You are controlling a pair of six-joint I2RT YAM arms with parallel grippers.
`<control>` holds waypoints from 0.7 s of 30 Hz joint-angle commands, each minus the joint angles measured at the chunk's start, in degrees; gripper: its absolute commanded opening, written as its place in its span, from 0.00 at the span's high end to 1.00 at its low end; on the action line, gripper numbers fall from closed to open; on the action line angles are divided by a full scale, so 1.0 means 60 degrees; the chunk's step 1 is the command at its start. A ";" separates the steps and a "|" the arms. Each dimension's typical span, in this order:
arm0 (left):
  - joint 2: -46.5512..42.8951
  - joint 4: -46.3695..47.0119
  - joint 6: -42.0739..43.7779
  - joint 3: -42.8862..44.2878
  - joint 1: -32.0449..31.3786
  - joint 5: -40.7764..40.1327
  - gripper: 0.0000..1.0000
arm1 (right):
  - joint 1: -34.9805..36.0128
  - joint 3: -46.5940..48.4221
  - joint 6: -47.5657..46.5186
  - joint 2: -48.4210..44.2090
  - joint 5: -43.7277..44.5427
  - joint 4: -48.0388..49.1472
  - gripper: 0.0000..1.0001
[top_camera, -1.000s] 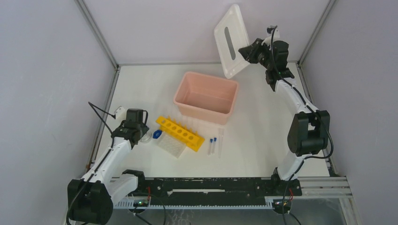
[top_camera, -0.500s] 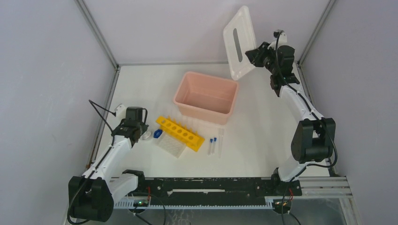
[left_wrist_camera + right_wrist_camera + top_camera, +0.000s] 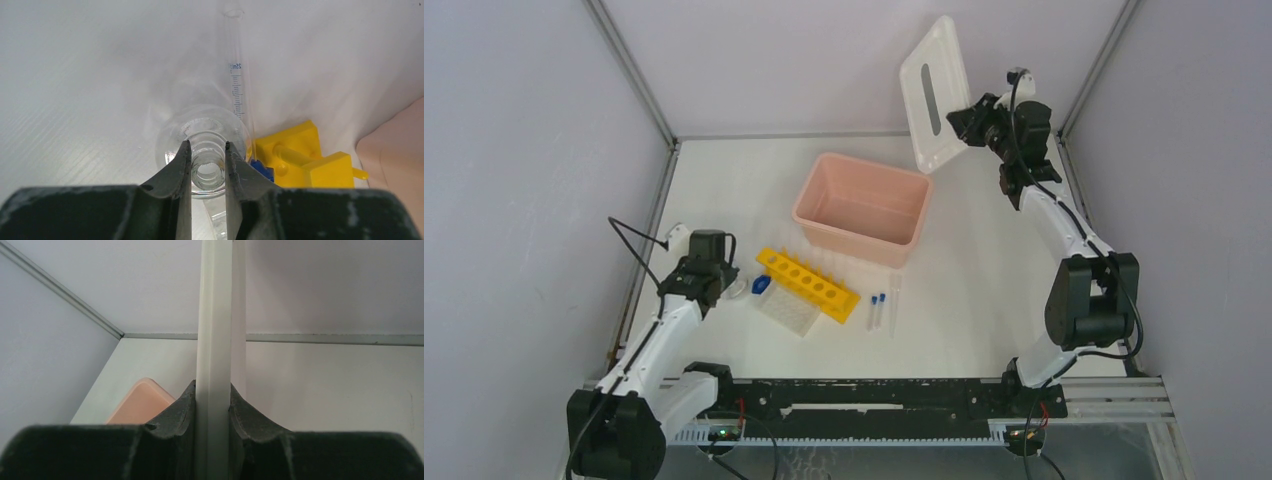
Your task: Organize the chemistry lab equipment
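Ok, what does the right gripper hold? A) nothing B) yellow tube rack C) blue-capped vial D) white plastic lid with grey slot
D: the right gripper pinches the edge of the white plastic lid with grey slot, lifted off the pink plastic box.

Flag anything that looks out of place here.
The white lid is off the pink box, held tilted in the air by the right gripper. Two blue-capped vials lie flat on the table beside the yellow rack, whose holes look empty.

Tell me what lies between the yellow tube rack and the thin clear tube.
Two small blue-capped vials lie between the yellow tube rack and the thin clear tube, in the top view.
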 commanded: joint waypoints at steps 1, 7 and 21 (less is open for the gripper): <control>-0.0421 0.0034 0.0070 0.0580 0.0043 -0.0264 1.00 | 0.0028 -0.0030 0.0072 -0.0713 0.0009 0.0858 1.00; -0.0843 -0.0146 0.0026 0.0750 0.0047 -0.0386 1.00 | -0.0098 -0.0205 0.0162 -0.0930 0.0006 0.0930 1.00; -0.1565 -0.1043 0.0332 0.2423 0.0025 -0.0913 1.00 | -0.0400 -0.0582 0.0426 -0.1413 0.0016 0.1003 1.00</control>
